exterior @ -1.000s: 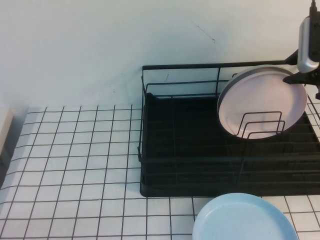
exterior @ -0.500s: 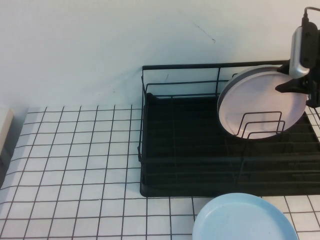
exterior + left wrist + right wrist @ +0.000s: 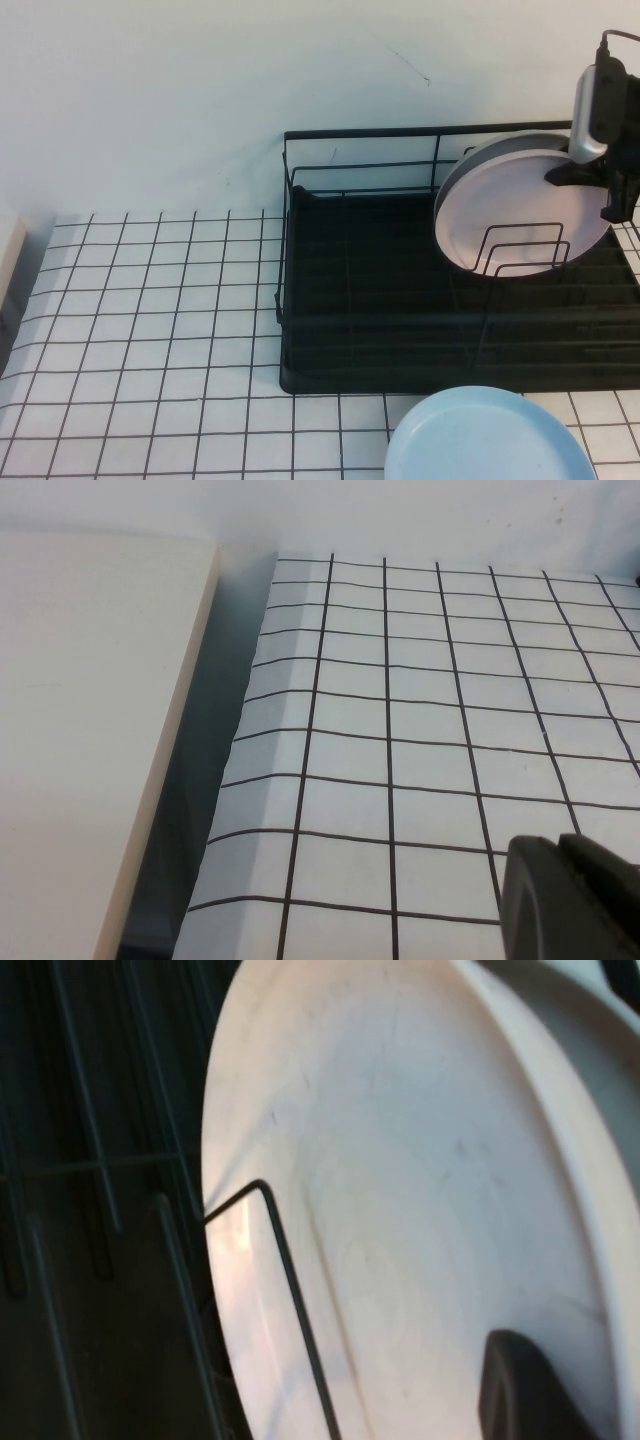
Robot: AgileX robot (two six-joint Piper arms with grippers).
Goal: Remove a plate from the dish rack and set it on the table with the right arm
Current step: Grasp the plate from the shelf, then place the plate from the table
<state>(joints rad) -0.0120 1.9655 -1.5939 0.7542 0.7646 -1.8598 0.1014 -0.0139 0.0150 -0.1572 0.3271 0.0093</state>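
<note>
The pale pink plate [image 3: 520, 205] stands on edge in the dish rack [image 3: 380, 300], leaning against upright wire dividers, at the rack's far right. My right gripper [image 3: 592, 190] is at the plate's upper right rim, its jaws closed on the rim. In the right wrist view the plate [image 3: 400, 1210] fills the picture and one black finger [image 3: 520, 1390] lies in front of its face; the other finger is hidden. My left gripper [image 3: 575, 890] is shut and empty, over the gridded table [image 3: 420, 730] at the left, out of the high view.
A grey-white plate [image 3: 490, 148] stands just behind the pink one. A light blue plate [image 3: 485, 435] lies flat on the table [image 3: 150, 320] in front of the rack. A pale slab [image 3: 90, 730] borders the table's left edge. A white wall rises behind.
My right gripper has moved left and a little down, from beside the plate's upper right edge to over its rim. The plate has tipped slightly forward.
</note>
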